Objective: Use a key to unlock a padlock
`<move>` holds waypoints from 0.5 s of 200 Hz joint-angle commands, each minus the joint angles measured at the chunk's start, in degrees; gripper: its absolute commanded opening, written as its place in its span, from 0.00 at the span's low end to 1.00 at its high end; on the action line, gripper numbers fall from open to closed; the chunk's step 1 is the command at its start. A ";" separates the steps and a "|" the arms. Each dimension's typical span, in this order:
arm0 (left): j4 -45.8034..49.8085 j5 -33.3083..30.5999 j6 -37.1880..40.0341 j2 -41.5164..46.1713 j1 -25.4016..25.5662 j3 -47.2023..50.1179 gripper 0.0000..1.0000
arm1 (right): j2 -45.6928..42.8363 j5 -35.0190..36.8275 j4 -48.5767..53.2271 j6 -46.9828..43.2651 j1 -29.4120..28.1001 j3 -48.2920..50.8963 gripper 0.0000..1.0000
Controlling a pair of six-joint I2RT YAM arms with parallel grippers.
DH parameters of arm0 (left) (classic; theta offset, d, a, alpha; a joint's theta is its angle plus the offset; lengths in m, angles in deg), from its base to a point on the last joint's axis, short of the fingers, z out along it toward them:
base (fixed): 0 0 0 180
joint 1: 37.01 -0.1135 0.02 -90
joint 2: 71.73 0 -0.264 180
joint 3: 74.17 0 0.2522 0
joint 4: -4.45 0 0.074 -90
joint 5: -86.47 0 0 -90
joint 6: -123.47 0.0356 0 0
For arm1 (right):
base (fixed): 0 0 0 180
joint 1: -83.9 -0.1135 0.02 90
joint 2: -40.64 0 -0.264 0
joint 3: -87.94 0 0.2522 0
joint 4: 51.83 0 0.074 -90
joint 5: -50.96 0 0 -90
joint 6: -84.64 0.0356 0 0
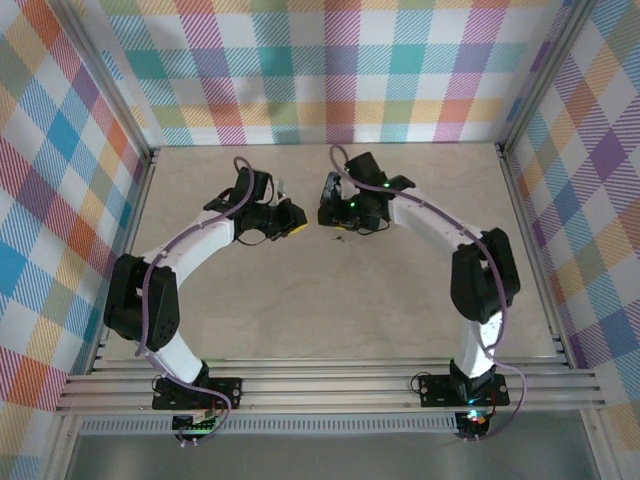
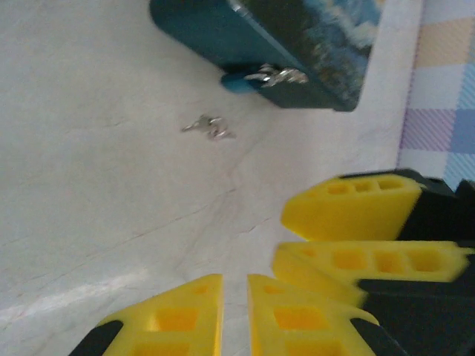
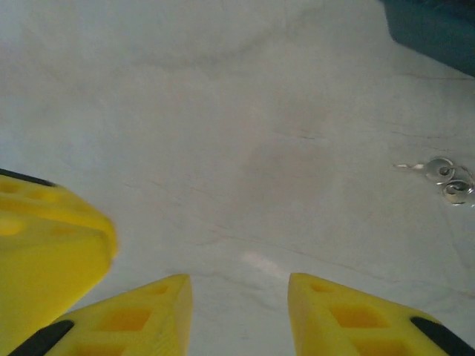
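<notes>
My left gripper (image 2: 234, 311) has its two yellow fingers almost together, with just a thin gap and nothing in it. My right gripper (image 3: 237, 311) has its fingers farther apart, and it holds nothing too. The two grippers are well above the table (image 3: 223, 111), close beside each other.

The key (image 3: 441, 174) lies flat on the table, near the tin (image 2: 223, 30) but not touching it. It looks like it has a second little key with it, maybe on a ring. I think it is very light, hard and thin, and its shiny metal may slip. It lies so flat that the fingers could push it along and not pick it up. I would grab it by the round head, so the thin end stays free to go into the lock.

The padlock (image 2: 241, 80) sits right against the side of the tin. Its blue body sticks out and its silver loop lies against the tin wall. It seems to be hooked on the tin's clasp, but the picture is too blurry to be sure. I think it is small, hard and a bit heavier than the key. I would pinch the blue body on its flat sides, because it may swing when I push the key in.

The tin's lid looks shut, so I cannot tell what is inside.
</notes>
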 commanded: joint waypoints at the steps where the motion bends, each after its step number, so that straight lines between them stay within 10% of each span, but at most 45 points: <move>1: 3.64 -0.73 2.54 0.34 0.15 0.52 0.16 | 3.57 4.47 6.88 -16.00 -0.28 -4.31 0.42; 100: 9.07 -4.54 4.21 7.23 0.15 6.42 0.16 | 16.27 9.61 14.63 -34.05 -0.25 -15.96 0.51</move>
